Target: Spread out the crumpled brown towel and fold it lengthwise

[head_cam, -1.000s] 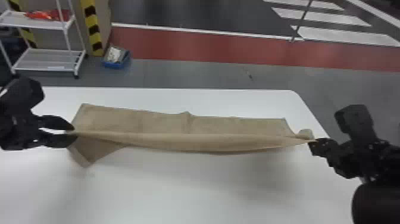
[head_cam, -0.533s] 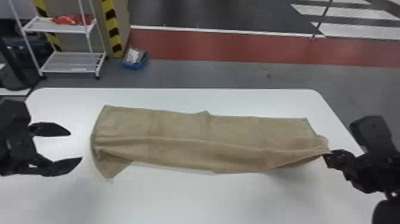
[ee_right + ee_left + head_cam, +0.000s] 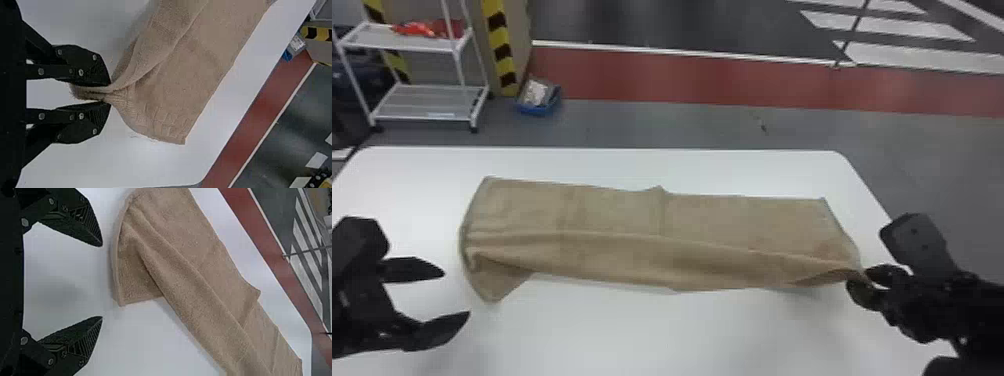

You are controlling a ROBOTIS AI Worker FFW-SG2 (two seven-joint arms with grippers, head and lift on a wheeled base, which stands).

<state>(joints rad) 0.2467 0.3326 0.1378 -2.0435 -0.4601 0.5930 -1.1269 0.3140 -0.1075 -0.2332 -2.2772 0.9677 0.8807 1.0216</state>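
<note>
And here the brown towel (image 3: 612, 215) is stretching lengthwise from left to right on the white table (image 3: 642, 340), its near side doubling over in a long, loose fold. At the towel's left end, a near corner is poking out from under that fold, towards the robot. Along the towel's far edge, a small peak is sticking up around the middle.

Just beside the towel's left end, the left gripper (image 3: 456, 294) is holding nothing, its two fingers standing wide apart; in its wrist view, bare table is showing between the left gripper's (image 3: 102, 282) tips.

Over at the towel's near right corner, the right gripper (image 3: 859, 281) is clamping the cloth. Its wrist view is showing the pinch clearly: fabric is bunching between the right gripper's (image 3: 109, 94) fingers, creases are fanning out from them, and a short tuft is jutting back between the two.

Beyond the towel, off to its far left, a white rack (image 3: 422, 102) is standing on the floor, with a blue bin (image 3: 537, 107) sitting near it.
</note>
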